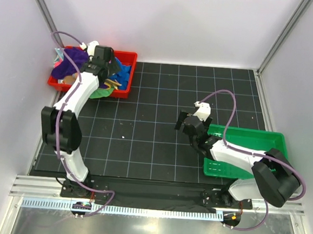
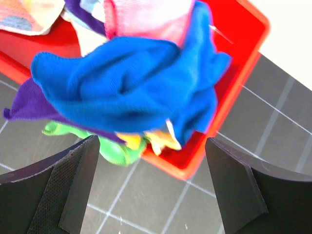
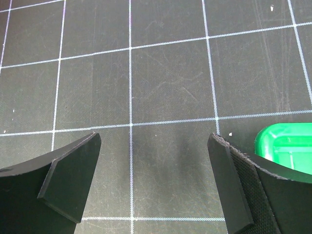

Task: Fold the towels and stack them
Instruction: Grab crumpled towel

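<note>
Towels (image 1: 73, 59): crumpled heap in red tray (image 1: 130, 57) at far left, royal blue towel (image 2: 136, 83) uppermost, purple and green edges spilling over near rim. Left gripper (image 2: 151, 146) close over heap, fingers spread wide, holding nothing. Right gripper (image 3: 153, 139) over gridded mat (image 3: 161, 73) beside green tray (image 3: 287, 141), likewise gaping, empty.

The left arm (image 1: 81, 92) and right arm (image 1: 234, 154) share white links, bulky black joints and looping purple cables (image 1: 223, 91). The left gripper (image 2: 152, 141) has black wedge fingers (image 2: 63, 190), seemingly with dimpled inner pads.
</note>
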Controlling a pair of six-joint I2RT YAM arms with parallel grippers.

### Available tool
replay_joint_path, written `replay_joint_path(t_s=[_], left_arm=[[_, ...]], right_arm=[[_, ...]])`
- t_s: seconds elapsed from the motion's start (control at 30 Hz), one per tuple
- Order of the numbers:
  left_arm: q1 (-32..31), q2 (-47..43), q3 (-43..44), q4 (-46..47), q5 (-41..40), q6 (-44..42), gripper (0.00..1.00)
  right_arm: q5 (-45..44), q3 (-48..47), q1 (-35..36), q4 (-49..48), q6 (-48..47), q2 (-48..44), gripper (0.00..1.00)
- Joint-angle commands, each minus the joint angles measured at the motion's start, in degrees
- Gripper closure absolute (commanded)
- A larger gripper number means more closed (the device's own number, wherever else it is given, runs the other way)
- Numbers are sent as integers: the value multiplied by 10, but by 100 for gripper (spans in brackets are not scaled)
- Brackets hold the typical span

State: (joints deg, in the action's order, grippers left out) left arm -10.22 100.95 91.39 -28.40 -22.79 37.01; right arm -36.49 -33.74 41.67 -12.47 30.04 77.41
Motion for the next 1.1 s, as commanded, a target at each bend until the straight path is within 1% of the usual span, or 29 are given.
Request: replay_joint_path(t_s=[0.0, 0.07, 0.2, 0.27, 0.33, 0.37, 0.4, 0.43, 0.47, 0.53, 0.57, 0.63, 0.67, 0.73, 0.77, 0.8, 0.93, 1.03, 1.07], left_arm=[[26, 30, 40, -10, -2, -7, 7], [39, 57, 54, -10, 12, -6, 8], [43, 99, 78, -12, 14, -17, 10], [43, 112, 91, -17, 8, -16, 13], [43, 113, 90, -13, 13, -12, 18], [43, 111, 87, -10, 19, -9, 22], [44, 102, 82, -4, 24, -6, 29], [43, 97, 78, 2, 27, -4, 32], [43, 92, 74, 6, 32, 0, 41], [43, 71, 68, 18, 34, 2, 49], [43, 63, 67, 21, 39, 1, 57], [43, 44, 70, 33, 48, -3, 66], [43, 41, 70, 37, 53, -5, 75], [43, 35, 82, 47, 80, -10, 84], [41, 36, 88, 48, 86, -14, 92], [40, 36, 93, 49, 92, -17, 95], [30, 44, 115, 59, 123, -23, 95], [25, 48, 121, 75, 130, -27, 96], [24, 49, 125, 82, 133, -27, 99]], right_arm=[[-2, -16, -1, -32, -6, 6, 0], [-1, -19, -1, -32, -7, 13, 0], [0, -24, -1, -27, -7, 18, 0], [1, -22, -1, -29, -8, 19, 0], [1, -22, -1, -30, -7, 19, 1], [0, -23, -1, -30, -9, 20, 0], [1, -25, -1, -29, -9, 22, 1], [1, -25, -1, -28, -9, 23, 0], [0, -28, -1, -27, -9, 27, 0], [1, -30, -1, -25, -10, 27, 0], [2, -31, -1, -24, -10, 28, 0], [2, -30, -1, -24, -10, 29, 1], [2, -32, -1, -24, -10, 29, 0], [3, -32, -1, -24, -10, 30, 0], [3, -32, -1, -24, -10, 31, 0], [3, -32, -1, -24, -10, 30, 0], [3, -32, -1, -24, -10, 31, 0], [3, -33, -1, -24, -10, 32, 0], [4, -33, -1, -24, -10, 32, 0]])
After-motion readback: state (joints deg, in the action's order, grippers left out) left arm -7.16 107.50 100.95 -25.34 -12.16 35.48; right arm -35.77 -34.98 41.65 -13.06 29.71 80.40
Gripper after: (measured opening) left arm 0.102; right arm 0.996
